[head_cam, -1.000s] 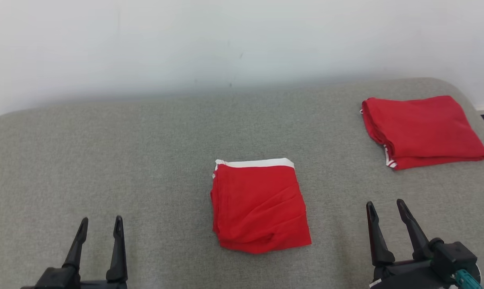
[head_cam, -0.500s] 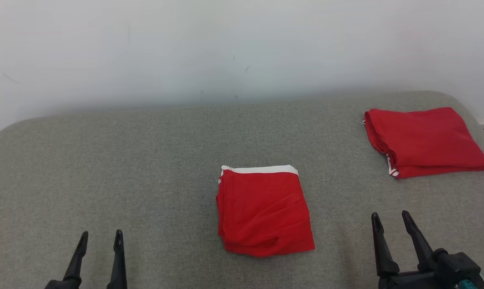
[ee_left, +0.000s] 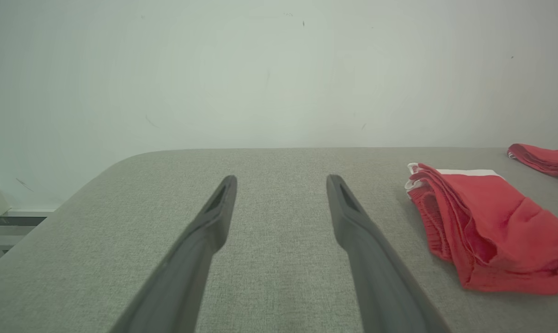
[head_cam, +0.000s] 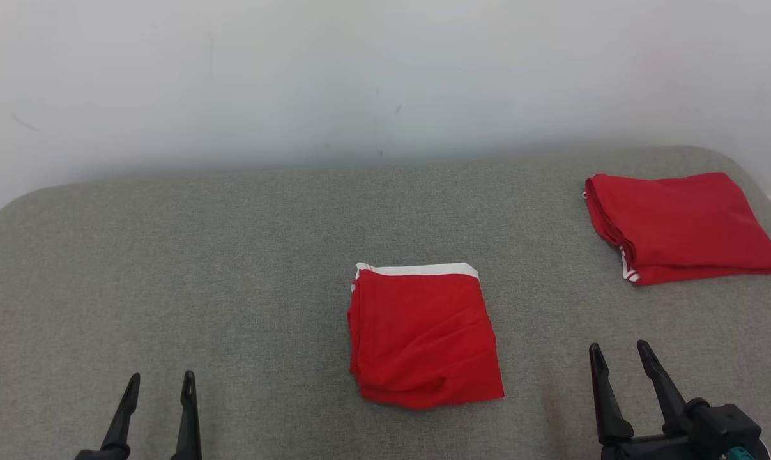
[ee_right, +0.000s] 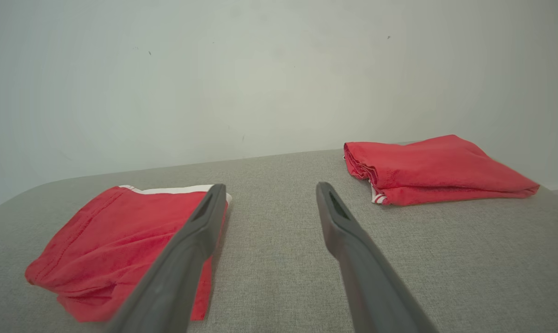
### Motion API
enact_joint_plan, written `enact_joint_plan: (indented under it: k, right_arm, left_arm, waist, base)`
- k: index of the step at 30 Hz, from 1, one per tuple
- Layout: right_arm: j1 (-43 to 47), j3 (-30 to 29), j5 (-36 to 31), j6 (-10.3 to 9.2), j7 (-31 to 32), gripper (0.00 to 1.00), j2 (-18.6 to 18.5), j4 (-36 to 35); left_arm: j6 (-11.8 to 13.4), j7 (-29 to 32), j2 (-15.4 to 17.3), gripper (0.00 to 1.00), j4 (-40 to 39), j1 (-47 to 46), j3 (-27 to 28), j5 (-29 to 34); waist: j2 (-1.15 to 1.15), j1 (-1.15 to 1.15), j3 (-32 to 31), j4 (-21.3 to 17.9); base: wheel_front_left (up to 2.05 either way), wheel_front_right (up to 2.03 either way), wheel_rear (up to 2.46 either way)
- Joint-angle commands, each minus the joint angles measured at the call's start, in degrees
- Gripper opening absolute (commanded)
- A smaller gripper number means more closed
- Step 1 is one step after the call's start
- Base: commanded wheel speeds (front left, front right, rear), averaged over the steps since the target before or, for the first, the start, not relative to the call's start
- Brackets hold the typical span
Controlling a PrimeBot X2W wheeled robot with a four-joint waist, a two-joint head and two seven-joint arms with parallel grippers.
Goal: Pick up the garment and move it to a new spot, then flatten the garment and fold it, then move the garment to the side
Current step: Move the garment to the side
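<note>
- Grey fabric-covered surface (head_cam: 232,255) with rounded far corners takes up the lower two thirds of the head view. A plain white wall (head_cam: 359,76) runs behind it.
- Centre garment (head_cam: 423,335): red and folded into a rough rectangle, lying flat on the surface just right of the frame's middle. A white band runs along its upper edge. The stacked fold layers show on its left side, and there are shallow creases across the top.
- Far garment (head_cam: 679,227): also red and folded, at the upper right of the frame near the surface's right edge. White striping shows at its lower left corner. It is well apart from the centre garment.
- Left gripper (head_cam: 160,378): at the lower left of the frame with its fingers spread apart and nothing between them. It is well apart from both garments.
- Right gripper (head_cam: 618,348): at the lower right of the frame, also with its fingers spread and nothing between them. It is below the far garment and right of the centre garment, touching neither.
- Left wrist view: the fingers frame bare grey surface. The centre garment (ee_left: 491,222) is at the right of the frame, and an edge of the far garment (ee_left: 544,159) is beyond it.
- Right wrist view: the centre garment (ee_right: 112,231) is at the lower left, partly behind the left-hand finger. The far garment (ee_right: 436,169) is at the upper right.
</note>
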Motion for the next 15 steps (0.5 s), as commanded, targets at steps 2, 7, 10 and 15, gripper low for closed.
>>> enact_joint_plan:
  k: [2,7,10,15]
  right_arm:
    - [0.5,-0.1,0.1,-0.16,-0.1,1.00,0.1,0.1]
    - [-1.1,0.4,0.3,-0.16,-0.1,1.00,0.5,0.9]
    - [-3.5,1.6,0.5,-0.16,0.0,1.00,0.0,2.5]
    - [-9.2,4.3,0.0,-0.16,1.6,1.00,-0.8,7.3]
  left_arm:
    - [0.2,-0.2,-0.1,1.00,0.1,0.4,0.0,0.3]
    - [0.2,-0.2,-0.2,1.00,0.3,-0.1,-0.2,0.4]
    - [0.2,-0.2,-0.3,1.00,0.5,-0.7,-0.6,0.3]
    - [0.1,-0.2,-0.5,1.00,0.6,-1.2,-1.3,0.2]
  waist:
    - [0.00,0.00,0.0,0.1]
    - [0.00,0.00,0.1,0.3]
    - [0.00,0.00,0.3,0.8]
    - [0.00,0.00,0.8,2.2]
  base:
    - [0.00,0.00,0.00]
    - [0.00,0.00,0.00]
    - [0.00,0.00,0.00]
    - [0.00,0.00,0.00]
